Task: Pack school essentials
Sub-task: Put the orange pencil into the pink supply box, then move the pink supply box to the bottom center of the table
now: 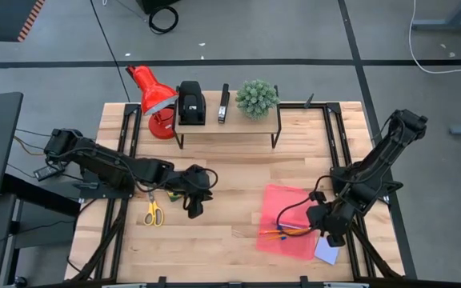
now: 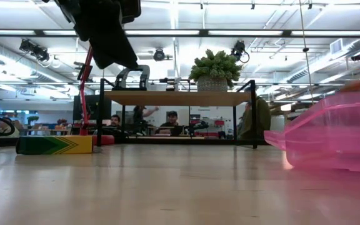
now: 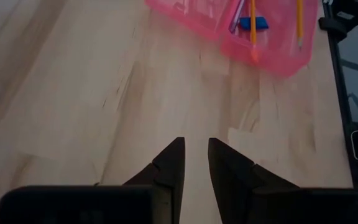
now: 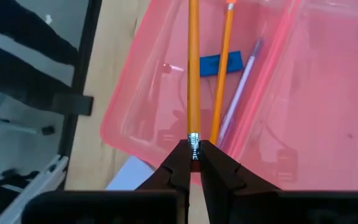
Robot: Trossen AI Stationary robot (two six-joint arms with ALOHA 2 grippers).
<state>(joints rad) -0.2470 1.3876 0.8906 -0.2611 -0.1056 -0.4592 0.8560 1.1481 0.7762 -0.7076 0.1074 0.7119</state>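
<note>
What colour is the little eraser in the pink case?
Blue. The eraser shows best in the right wrist view.

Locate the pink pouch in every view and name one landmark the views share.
High view: pink pouch lies flat on the table, lower right, by the right arm.
Low view: pouch at the right edge.
Left wrist view: pouch at the top, far across the wood.
Right wrist view: pouch fills most of the picture.
Shared landmark: the blue eraser inside it, in both wrist views.

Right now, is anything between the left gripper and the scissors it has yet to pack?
Yes, a green-and-yellow box. The left gripper hangs over bare wood, and the yellow-handled scissors lie just beside it with the box partly between.
</note>
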